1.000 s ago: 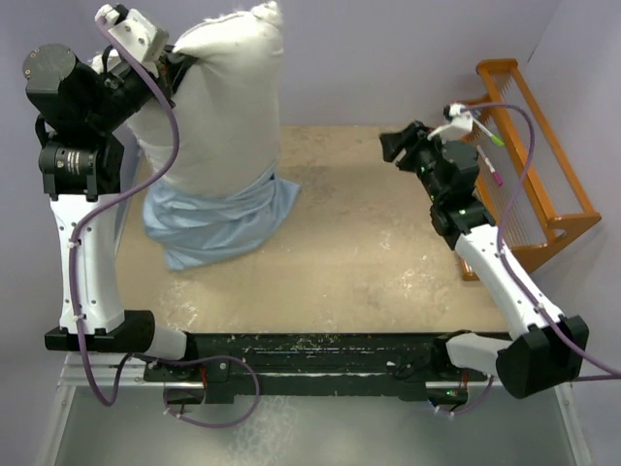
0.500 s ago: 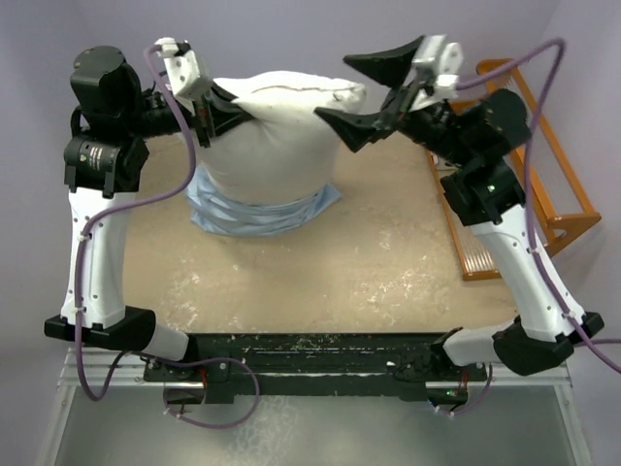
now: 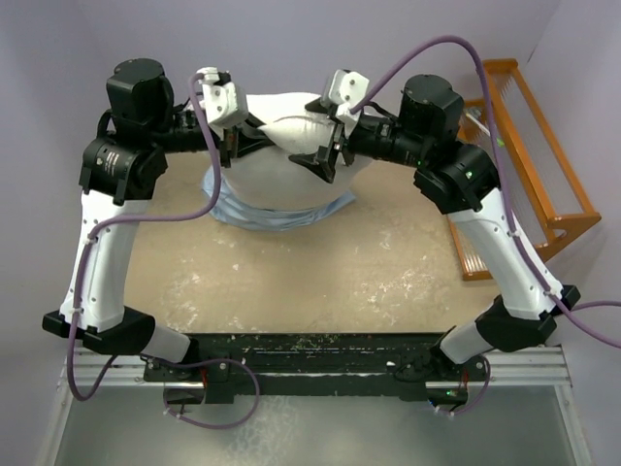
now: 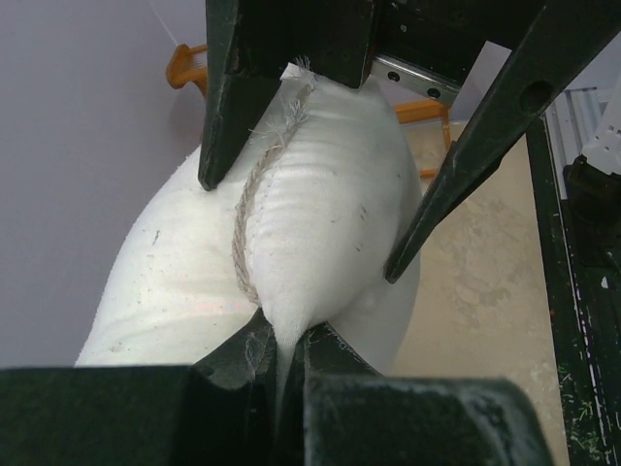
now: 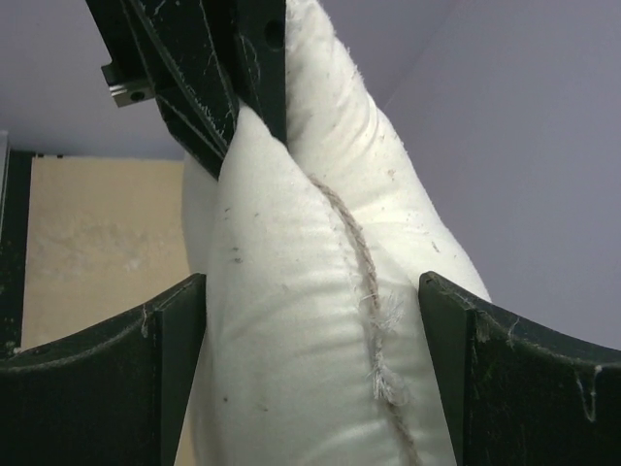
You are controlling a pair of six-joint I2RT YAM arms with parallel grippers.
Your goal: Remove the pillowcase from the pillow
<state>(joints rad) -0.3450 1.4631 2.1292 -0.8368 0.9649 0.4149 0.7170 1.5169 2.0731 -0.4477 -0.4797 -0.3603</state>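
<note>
Clenched on a pinch of fabric at the end of the corded seam [image 4: 243, 223], the left gripper [image 3: 245, 146] carries the pillow [image 3: 291, 180] by its top edge. The right gripper [image 3: 320, 150] faces it with jaws spread wide, one finger on either side of the same ridge and gripping nothing. A second ago that right arm was well off to the side and the left held the pillow upright alone; half a second ago the open jaws were closing in. Now they straddle the seam directly opposite the left jaws, and the pillow has swung across to hang between the two. The pillowcase [image 3: 281, 216] hangs well below both sets of jaws, a blue band bunched around the pillow's lower end on the table [image 3: 388, 272]. Most of the pillow is therefore bare, and a second hold on the top edge looks like the step in hand, so the cover can be pulled or shaken off the last part. Neither wrist view shows the pillowcase. From above I cannot tell whether it wraps the base or merely lies beneath it, nor whether the right pads touch the fabric.
</note>
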